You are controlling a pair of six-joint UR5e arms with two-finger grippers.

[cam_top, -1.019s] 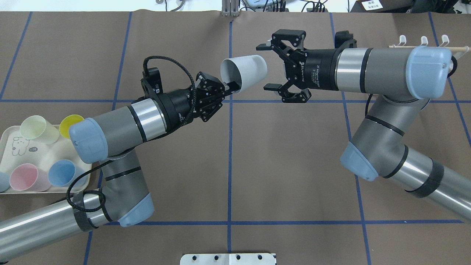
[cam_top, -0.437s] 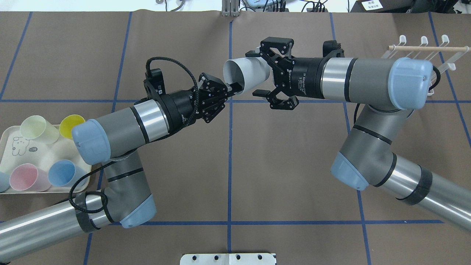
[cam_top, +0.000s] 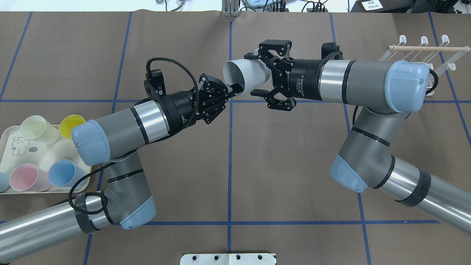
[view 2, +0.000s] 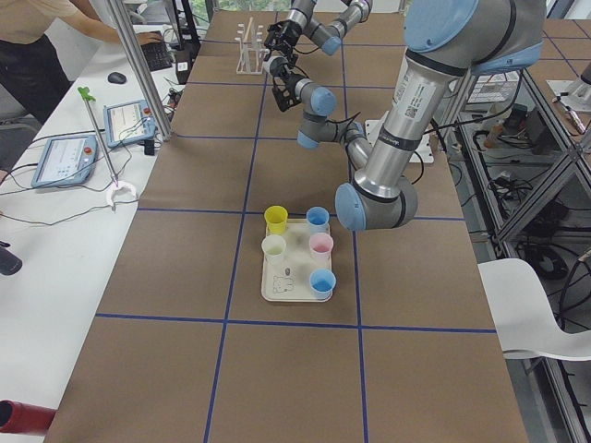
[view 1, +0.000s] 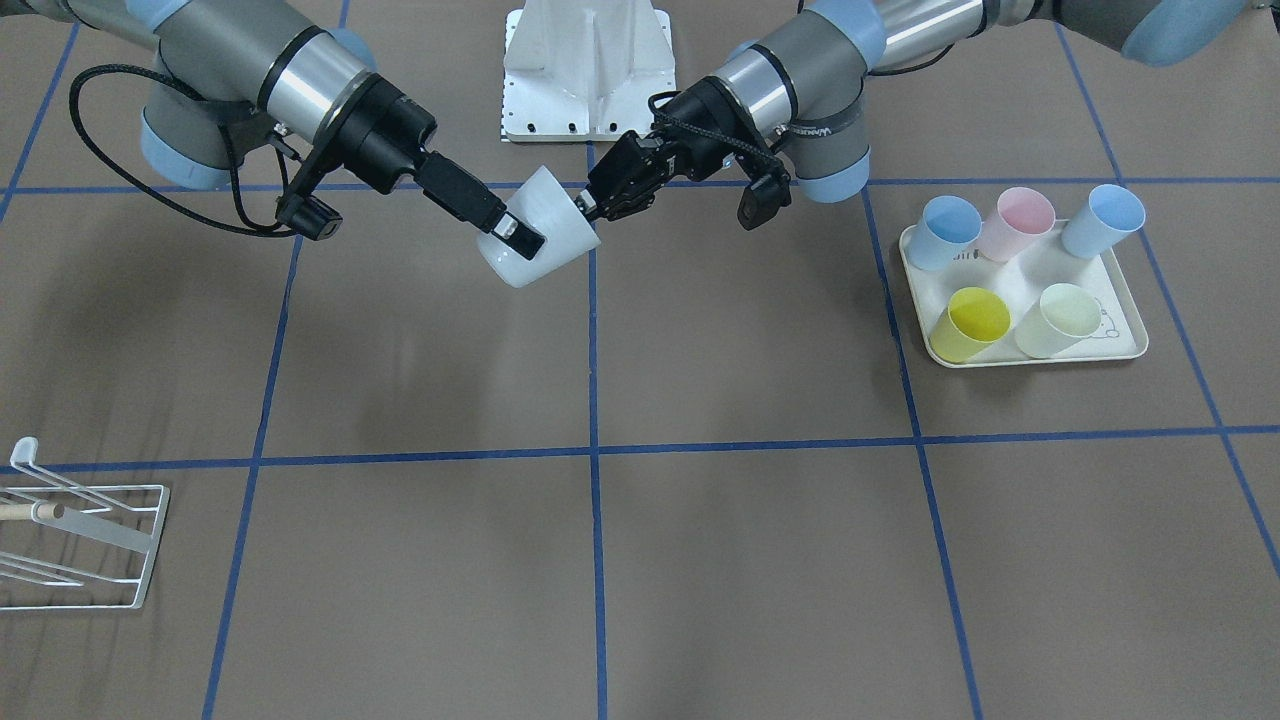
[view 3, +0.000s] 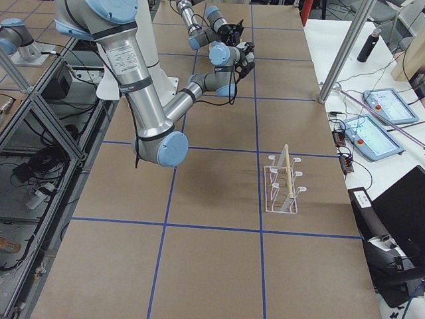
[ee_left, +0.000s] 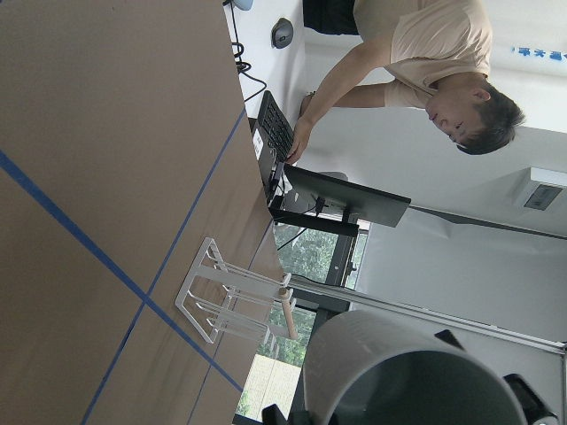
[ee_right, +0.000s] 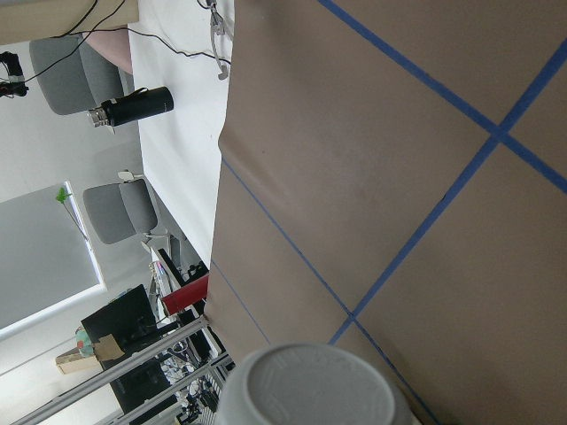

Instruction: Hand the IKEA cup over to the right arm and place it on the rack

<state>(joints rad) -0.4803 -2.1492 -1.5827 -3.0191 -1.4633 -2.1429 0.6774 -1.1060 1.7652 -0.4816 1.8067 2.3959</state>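
Note:
The IKEA cup (cam_top: 245, 75) is pale grey-white and hangs on its side above the table's far middle. My left gripper (cam_top: 235, 87) is shut on its rim, one finger inside the mouth. My right gripper (cam_top: 255, 73) is open, with one finger on each side of the cup's closed end. In the front-facing view the cup (view 1: 555, 240) sits between the left gripper (view 1: 585, 205) and the right gripper (view 1: 522, 243). The right wrist view shows the cup's base (ee_right: 314, 390) close up. The white wire rack (cam_top: 423, 49) with its wooden dowel stands at the far right, behind the right arm.
A cream tray (cam_top: 48, 156) holding several coloured cups lies at the near left, beside the left arm's elbow. A white mounting plate (cam_top: 228, 258) sits at the near edge. A person (ee_left: 425, 53) is at a side desk beyond the rack (ee_left: 230, 305).
My right gripper has travelled left, and its open fingers now straddle the cup's closed end. The left gripper has kept hold of the rim and barely moved.

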